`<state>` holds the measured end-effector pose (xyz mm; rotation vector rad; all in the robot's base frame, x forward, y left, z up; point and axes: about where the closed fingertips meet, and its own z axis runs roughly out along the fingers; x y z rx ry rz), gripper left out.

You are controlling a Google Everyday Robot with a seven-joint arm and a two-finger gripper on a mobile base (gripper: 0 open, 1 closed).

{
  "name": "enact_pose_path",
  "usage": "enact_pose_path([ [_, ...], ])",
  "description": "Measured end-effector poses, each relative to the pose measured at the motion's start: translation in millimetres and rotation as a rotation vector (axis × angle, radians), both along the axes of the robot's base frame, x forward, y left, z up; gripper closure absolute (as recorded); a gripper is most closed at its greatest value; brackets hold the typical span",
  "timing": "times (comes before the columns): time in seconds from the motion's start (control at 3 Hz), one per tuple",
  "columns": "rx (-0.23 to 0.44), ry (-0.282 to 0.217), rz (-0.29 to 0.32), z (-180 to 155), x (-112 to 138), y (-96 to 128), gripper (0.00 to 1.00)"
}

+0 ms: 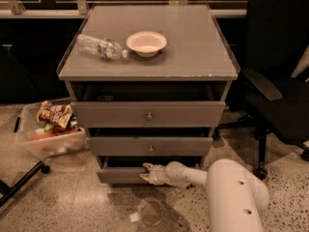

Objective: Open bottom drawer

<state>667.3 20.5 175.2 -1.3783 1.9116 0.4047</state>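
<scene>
As we judge the step, fingers (pixel 146 168): low at the cabinet (pixel 193 47) foot, seemingly pinched shut on the knob they hide, the front's only hold.
Bottom drawer (pixel 118 176): touching the fingers, front slightly out.
Arm (pixel 190 175): behind the fingers, slanting down toward the drawer, suiting a straight pull.
</scene>
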Motion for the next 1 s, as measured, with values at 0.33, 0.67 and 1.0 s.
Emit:
enact_pose_path([
  [0.33, 0.000, 0.000, 0.000, 2.2, 0.6, 1.8, 0.81],
  [0.67, -0.007, -0.002, 0.006, 1.0, -0.4, -1.4, 0.58],
  [1.0, -0.007, -0.002, 0.006, 3.4, 0.3, 1.0, 0.35],
])
